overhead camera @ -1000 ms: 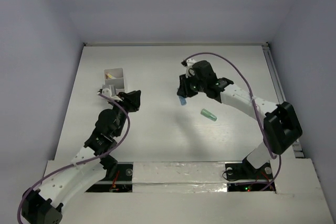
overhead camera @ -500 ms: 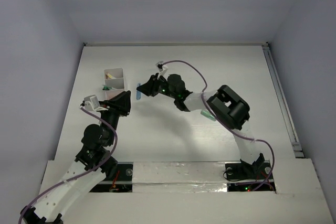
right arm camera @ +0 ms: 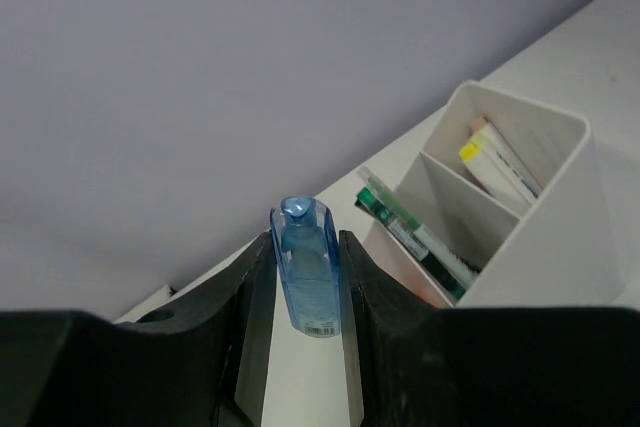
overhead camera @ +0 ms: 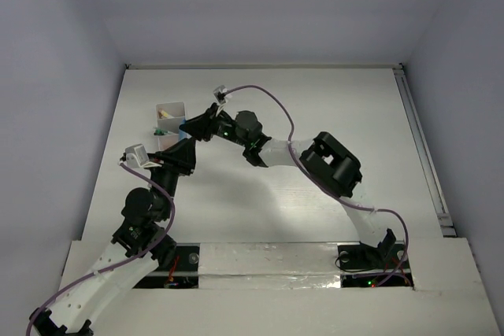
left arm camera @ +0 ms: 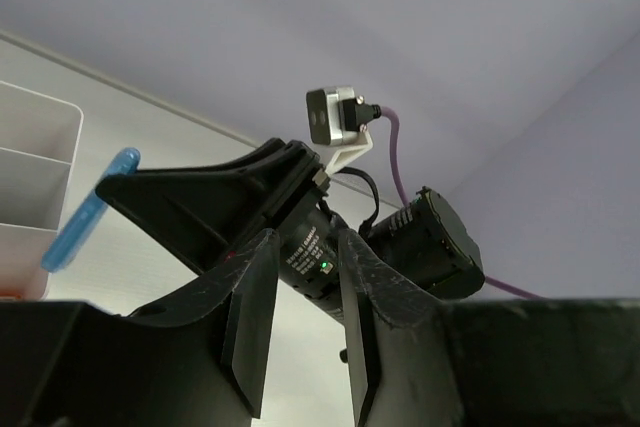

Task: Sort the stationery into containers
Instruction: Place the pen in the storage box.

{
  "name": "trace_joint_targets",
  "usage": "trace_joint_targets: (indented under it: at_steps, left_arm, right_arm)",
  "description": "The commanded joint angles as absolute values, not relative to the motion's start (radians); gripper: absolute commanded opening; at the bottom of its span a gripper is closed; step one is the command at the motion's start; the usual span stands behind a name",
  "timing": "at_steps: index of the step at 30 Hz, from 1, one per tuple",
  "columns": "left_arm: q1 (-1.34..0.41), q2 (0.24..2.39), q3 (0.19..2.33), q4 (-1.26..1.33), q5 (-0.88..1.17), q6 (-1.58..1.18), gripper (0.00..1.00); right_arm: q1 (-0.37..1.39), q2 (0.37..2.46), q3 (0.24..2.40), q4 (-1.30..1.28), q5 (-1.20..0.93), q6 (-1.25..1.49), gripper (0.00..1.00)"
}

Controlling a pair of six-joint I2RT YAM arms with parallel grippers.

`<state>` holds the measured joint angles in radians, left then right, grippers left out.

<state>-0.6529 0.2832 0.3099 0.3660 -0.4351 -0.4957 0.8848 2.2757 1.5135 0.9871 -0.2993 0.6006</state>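
Note:
My right gripper [overhead camera: 191, 126] reaches far left and is shut on a stubby blue marker [right arm camera: 308, 267], held upright between its fingers just right of the white organizer box [overhead camera: 172, 116]. The marker [left arm camera: 90, 209] also shows in the left wrist view, next to the box [left arm camera: 30, 177]. In the right wrist view the box [right arm camera: 545, 237] holds white sticks with a yellow end [right arm camera: 490, 162] in one compartment and green and dark pens [right arm camera: 415, 232] in another. My left gripper [overhead camera: 183, 153] is open and empty, just below the right gripper. The mint-green marker is hidden.
The right arm's forearm and elbow [overhead camera: 327, 164] stretch across the middle of the white table [overhead camera: 331, 92]. Its purple cable [overhead camera: 272, 108] arcs above it. A rail [overhead camera: 417, 139] runs along the table's right edge. Walls close in the back and sides.
My right arm has swung left across the table with the blue marker, from the middle to the box. My left gripper has moved only a little and is still near the box.

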Motion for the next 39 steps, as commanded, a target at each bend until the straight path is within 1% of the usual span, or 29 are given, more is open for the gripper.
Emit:
trace_joint_targets:
  at_steps: [1,4,8,12,18,21,22,25,30,31,32,37,39]
  left_arm:
    - [-0.657,0.282,0.313,0.397,-0.440,-0.494,0.27]
    - [-0.657,0.282,0.313,0.396,-0.449,-0.491,0.28]
    - [-0.666,0.291,0.311,0.403,-0.443,-0.491,0.28]
    - [-0.666,0.302,0.319,0.400,-0.440,-0.489,0.28]
    - [-0.666,0.310,0.319,0.403,-0.442,-0.488,0.28]
    - [-0.666,0.324,0.316,0.408,-0.445,-0.485,0.28]
    - [-0.666,0.328,0.319,0.408,-0.445,-0.485,0.28]
    - [-0.666,0.339,0.321,0.408,-0.440,-0.485,0.28]
    - [-0.666,0.341,0.319,0.410,-0.448,-0.483,0.28]
    - [-0.666,0.341,0.318,0.411,-0.446,-0.483,0.28]
    - [-0.666,0.341,0.318,0.413,-0.448,-0.483,0.28]
    - [-0.666,0.342,0.319,0.410,-0.449,-0.483,0.28]
    - [-0.666,0.338,0.316,0.411,-0.449,-0.483,0.28]
  right_arm:
    - [0.896,2.310,1.609,1.003,-0.261,0.551,0.18]
    - [0.896,2.341,1.620,1.012,-0.232,0.549,0.18]
    - [0.896,2.367,1.675,0.959,-0.212,0.508,0.18]
    - [0.905,2.387,1.675,0.942,-0.206,0.497,0.19]
    - [0.914,2.395,1.667,0.928,-0.190,0.477,0.25]
    - [0.914,2.390,1.654,0.946,-0.193,0.474,0.30]
    - [0.923,2.388,1.652,0.953,-0.193,0.472,0.34]
    - [0.923,2.379,1.649,0.947,-0.193,0.460,0.40]
    - [0.923,2.365,1.640,0.942,-0.190,0.443,0.45]
    - [0.923,2.361,1.635,0.949,-0.189,0.445,0.47]
    - [0.923,2.355,1.631,0.951,-0.187,0.446,0.51]
    - [0.923,2.306,1.599,0.971,-0.198,0.445,0.52]
    - [0.923,2.274,1.574,0.974,-0.198,0.443,0.51]
